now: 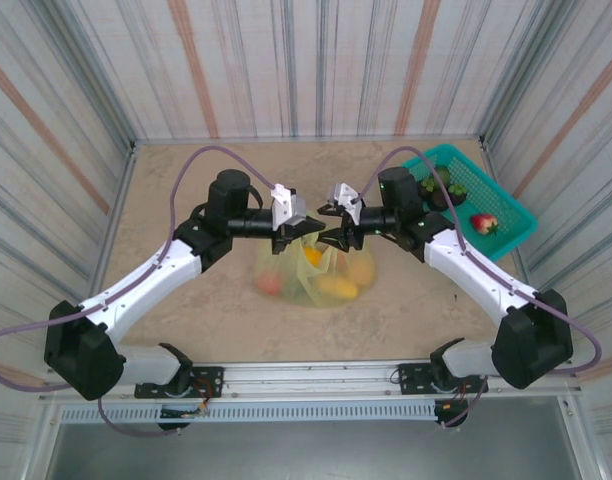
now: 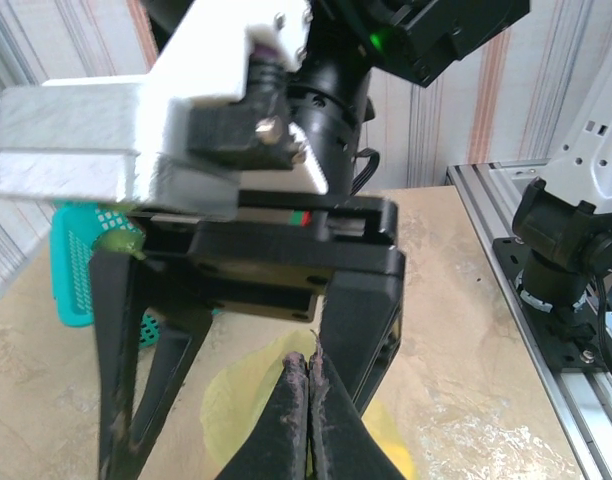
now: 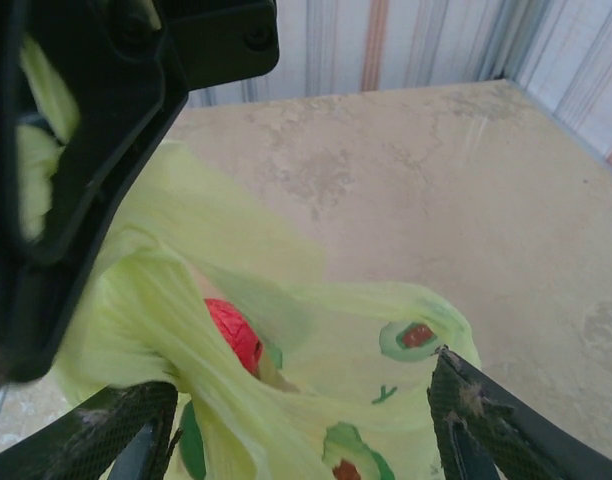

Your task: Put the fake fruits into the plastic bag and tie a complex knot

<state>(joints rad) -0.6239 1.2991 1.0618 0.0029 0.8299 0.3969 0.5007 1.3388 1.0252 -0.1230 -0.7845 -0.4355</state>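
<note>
Right wrist: plastic bag (image 3: 166, 290) sits inside (wide-spread) right gripper (image 3: 298, 385).

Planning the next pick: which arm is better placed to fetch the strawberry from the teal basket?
Probably right: the basket with the strawberry lies on its side; right gripper open, left gripper shut over the plastic bag.

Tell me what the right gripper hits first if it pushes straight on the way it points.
Most likely the plastic bag: its film bunches between the open fingers of the right gripper, a red fruit showing just behind it.
</note>
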